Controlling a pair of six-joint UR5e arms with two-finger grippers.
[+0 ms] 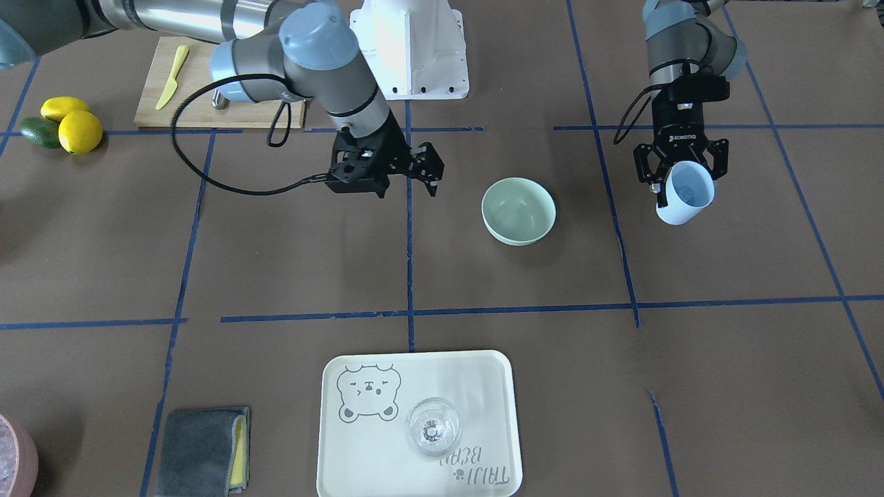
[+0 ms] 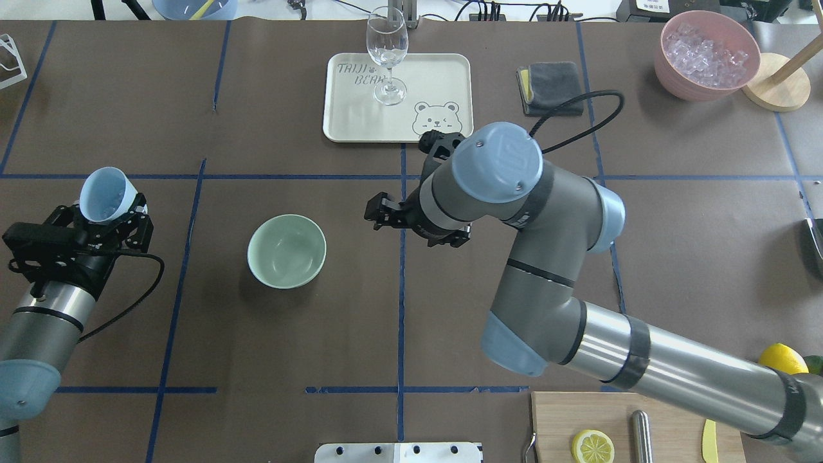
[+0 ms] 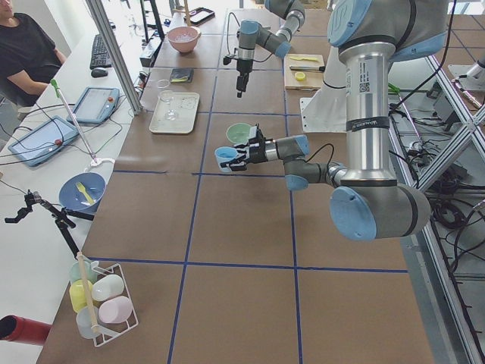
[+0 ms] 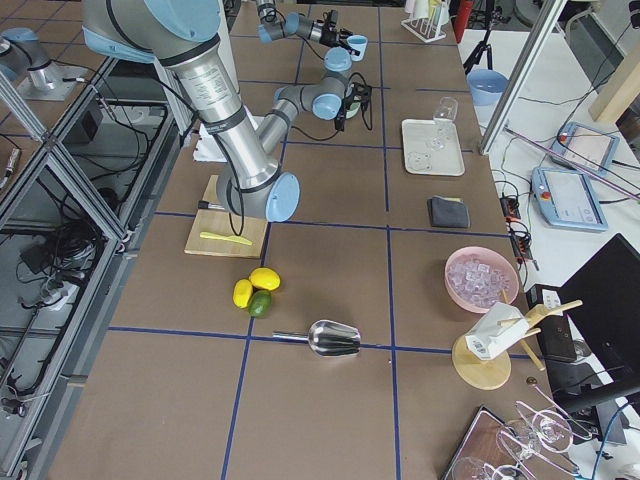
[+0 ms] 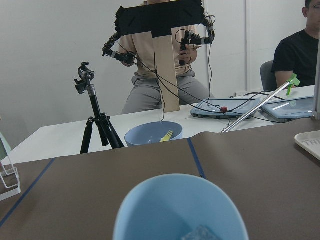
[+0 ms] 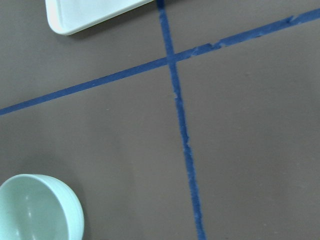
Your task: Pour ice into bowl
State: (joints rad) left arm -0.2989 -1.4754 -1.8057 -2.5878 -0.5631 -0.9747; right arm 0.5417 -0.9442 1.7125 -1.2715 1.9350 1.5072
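My left gripper (image 1: pixel 680 176) is shut on a light blue cup (image 1: pixel 685 193) and holds it tilted above the table, mouth turned away from the robot. The cup also shows in the overhead view (image 2: pixel 106 193) and fills the bottom of the left wrist view (image 5: pixel 180 210). One clear cube of ice (image 5: pixel 200 234) shows inside it. The mint-green bowl (image 1: pixel 518 210) stands empty on the table, apart from the cup, toward the middle (image 2: pixel 287 251). My right gripper (image 1: pixel 427 169) is open and empty, hovering on the bowl's other side.
A cream tray (image 2: pixel 347 122) with a wine glass (image 2: pixel 386 58) lies at the far side. A grey cloth (image 2: pixel 550 87) and a pink bowl of ice (image 2: pixel 704 54) are far right. A cutting board (image 2: pixel 578 411) and lemons (image 1: pixel 72 124) sit near the robot's right.
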